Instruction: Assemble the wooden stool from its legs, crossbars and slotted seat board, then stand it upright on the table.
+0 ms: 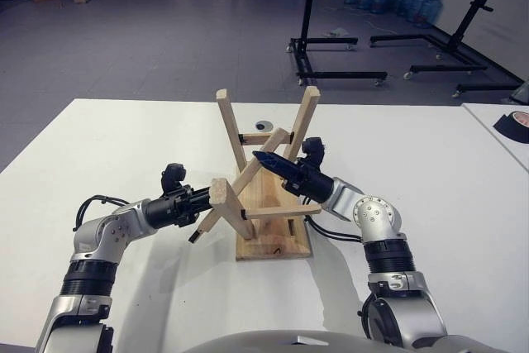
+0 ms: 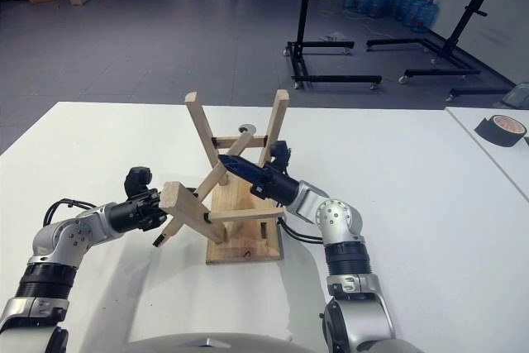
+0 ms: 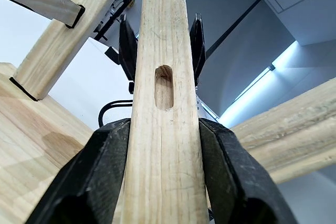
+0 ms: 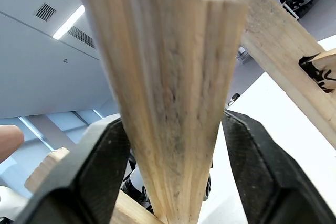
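On the white table (image 1: 124, 138), near its middle, the slotted seat board (image 1: 277, 245) lies flat with the stool legs pointing upward – the stool is inverted and only partly built. Two far legs (image 1: 231, 126) rise from the board's far edge, splayed apart and joined by a short far crossbar (image 1: 256, 138). At the near-left corner a third leg (image 1: 225, 196) leans outward, and a near crossbar (image 1: 281, 211) runs from it toward the right. A fourth leg (image 1: 246, 178) sits diagonally above the board, low on the left and high on the right, its mortise slot facing the left wrist view. The left gripper (image 1: 205, 214) is clamped on this leg's lower part, one black finger pressed against each side. The right gripper (image 1: 271, 160) grips the same leg higher up – its dark fingers likewise flank the wood. A black tape roll (image 2: 500, 128) lies on the neighbouring table, well apart.
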`<action>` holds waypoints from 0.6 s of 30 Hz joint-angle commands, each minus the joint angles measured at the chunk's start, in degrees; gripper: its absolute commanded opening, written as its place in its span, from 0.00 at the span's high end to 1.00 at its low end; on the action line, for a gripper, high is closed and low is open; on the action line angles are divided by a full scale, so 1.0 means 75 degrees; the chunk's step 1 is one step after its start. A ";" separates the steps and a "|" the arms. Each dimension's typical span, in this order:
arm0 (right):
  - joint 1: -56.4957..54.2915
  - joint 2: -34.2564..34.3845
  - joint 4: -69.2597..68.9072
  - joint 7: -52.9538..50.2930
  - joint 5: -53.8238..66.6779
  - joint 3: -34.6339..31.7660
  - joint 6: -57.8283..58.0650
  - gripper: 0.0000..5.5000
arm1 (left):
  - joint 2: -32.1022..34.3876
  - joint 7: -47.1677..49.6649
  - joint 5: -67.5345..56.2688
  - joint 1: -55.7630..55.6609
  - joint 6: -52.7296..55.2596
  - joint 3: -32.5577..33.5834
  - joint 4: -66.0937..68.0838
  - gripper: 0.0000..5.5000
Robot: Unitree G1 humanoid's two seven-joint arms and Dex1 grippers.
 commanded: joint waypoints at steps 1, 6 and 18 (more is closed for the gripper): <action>0.0078 -0.0038 -0.0149 0.0100 0.0028 -0.0019 0.0113 0.60 | -0.0022 -0.0040 0.0004 0.0012 0.0073 0.0012 -0.0054 0.63; 0.0112 -0.0123 -0.0316 0.0259 0.0062 -0.0080 0.0127 0.63 | -0.0128 0.0096 0.0273 -0.0061 -0.0374 0.0153 0.0230 0.63; 0.0042 -0.0651 -0.0722 -0.0092 -0.0010 -0.1240 -0.0791 0.63 | -0.0325 0.1205 -0.0128 -0.0174 -0.0521 0.1792 0.0772 0.29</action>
